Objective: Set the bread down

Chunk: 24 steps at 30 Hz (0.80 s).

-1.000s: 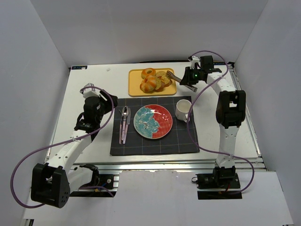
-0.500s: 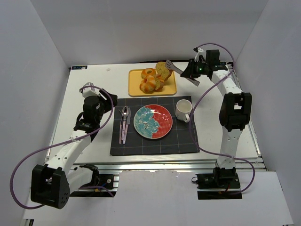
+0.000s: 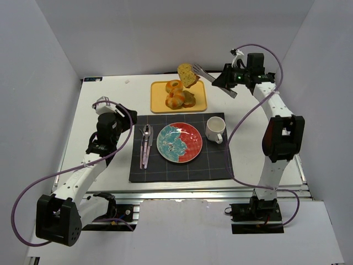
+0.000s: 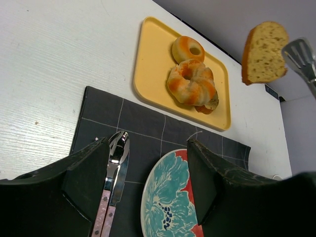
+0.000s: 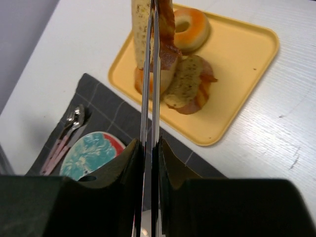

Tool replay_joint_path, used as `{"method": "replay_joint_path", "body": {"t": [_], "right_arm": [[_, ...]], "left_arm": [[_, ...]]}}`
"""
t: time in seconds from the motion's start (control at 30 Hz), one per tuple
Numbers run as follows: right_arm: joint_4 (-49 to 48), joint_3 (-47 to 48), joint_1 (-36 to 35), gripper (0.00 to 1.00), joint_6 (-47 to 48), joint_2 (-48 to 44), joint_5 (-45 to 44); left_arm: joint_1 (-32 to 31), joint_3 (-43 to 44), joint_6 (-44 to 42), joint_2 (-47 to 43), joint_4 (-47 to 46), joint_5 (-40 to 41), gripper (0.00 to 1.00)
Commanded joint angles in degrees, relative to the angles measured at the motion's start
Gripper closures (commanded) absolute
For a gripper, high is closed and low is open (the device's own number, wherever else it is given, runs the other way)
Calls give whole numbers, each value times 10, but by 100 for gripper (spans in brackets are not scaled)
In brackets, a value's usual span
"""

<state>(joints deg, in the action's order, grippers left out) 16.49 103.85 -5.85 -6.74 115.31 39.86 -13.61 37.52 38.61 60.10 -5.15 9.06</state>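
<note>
The bread (image 3: 188, 75) is a golden speckled slice with a brown crust. It hangs tilted in the air above the back of the yellow tray (image 3: 202, 102), pinched at its edge by metal tongs (image 3: 205, 75). My right gripper (image 3: 227, 80) is shut on the tongs' two arms (image 5: 149, 89), well back from the bread (image 5: 140, 29). The left wrist view shows the bread (image 4: 264, 52) lifted clear of the tray (image 4: 148, 64). My left gripper (image 3: 129, 115) stands open at the left of the placemat, with nothing between its fingers (image 4: 148, 168). The red and teal plate (image 3: 194, 132) lies on the mat.
Orange-glazed ring rolls (image 3: 174, 87) and a darker brown slice (image 5: 190, 84) lie on the tray. A white mug (image 3: 214, 129) stands to the right of the plate. A spoon and knife (image 3: 146, 144) lie to its left on the dark placemat (image 3: 165, 168).
My right arm has risen and drawn back, and the tongs have lifted the bread off the tray into the air. The left arm has stayed put.
</note>
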Motion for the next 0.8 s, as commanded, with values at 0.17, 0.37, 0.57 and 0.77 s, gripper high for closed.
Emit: {"method": "replay_joint_path", "body": {"t": [0.17, 0.37, 0.57, 0.77], "right_arm": [[66, -123, -16, 100, 96, -151, 83], [158, -258, -55, 100, 187, -243, 86], [194, -345, -100, 100, 241, -308, 48], [186, -378, -130, 96, 232, -328, -5]], "left_arm": [[2, 19, -7, -12, -13, 6, 26], [2, 19, -14, -14, -14, 5, 26], [3, 5, -15, -23, -20, 0, 26], [3, -16, -6, -45, -25, -2, 26]]}}
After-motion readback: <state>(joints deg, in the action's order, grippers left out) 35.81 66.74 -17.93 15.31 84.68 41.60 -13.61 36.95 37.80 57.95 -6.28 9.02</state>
